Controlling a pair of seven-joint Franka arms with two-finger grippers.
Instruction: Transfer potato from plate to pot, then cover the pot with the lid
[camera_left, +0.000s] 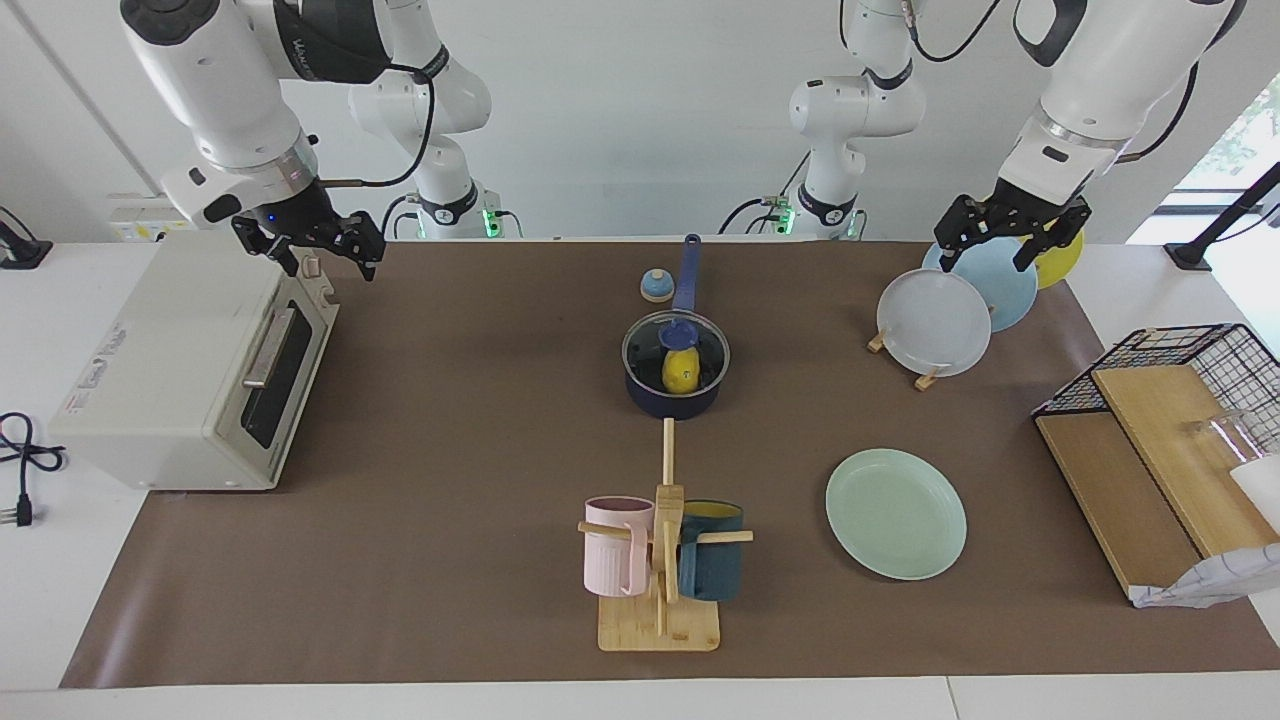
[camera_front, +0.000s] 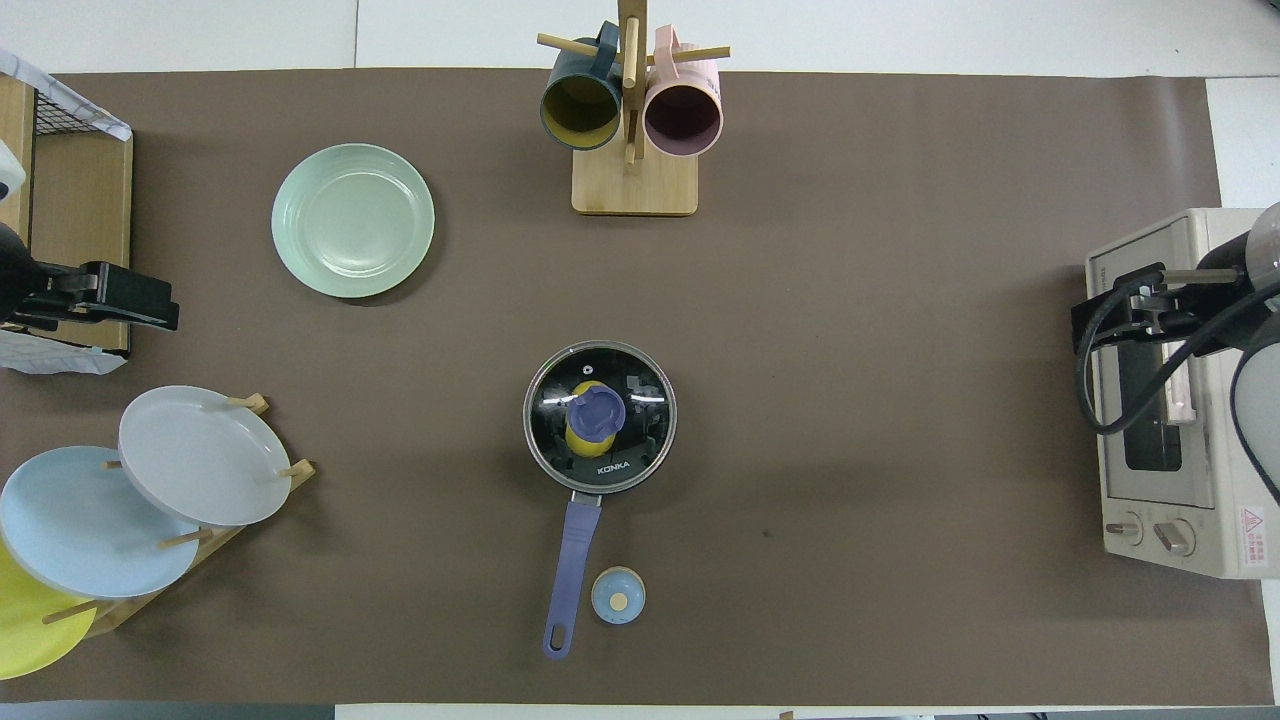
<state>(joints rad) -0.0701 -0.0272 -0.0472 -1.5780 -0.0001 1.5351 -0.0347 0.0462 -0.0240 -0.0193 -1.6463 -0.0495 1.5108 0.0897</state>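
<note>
The dark navy pot (camera_left: 676, 403) stands mid-table, its blue handle pointing toward the robots. The yellow potato (camera_left: 681, 371) sits inside it. The clear glass lid (camera_left: 703, 347) with its blue knob rests on the pot's rim; it also shows in the overhead view (camera_front: 640, 405). The mint-green plate (camera_left: 895, 512) lies bare, farther from the robots, toward the left arm's end. My left gripper (camera_left: 985, 257) is open and empty, up near the plate rack. My right gripper (camera_left: 330, 262) is open and empty, up over the toaster oven.
A toaster oven (camera_left: 190, 370) stands at the right arm's end. A mug tree (camera_left: 662, 550) with a pink and a teal mug stands farther than the pot. A plate rack (camera_left: 940, 320), a wire basket with boards (camera_left: 1180, 400) and a small blue-and-tan dome (camera_left: 656, 285) are also here.
</note>
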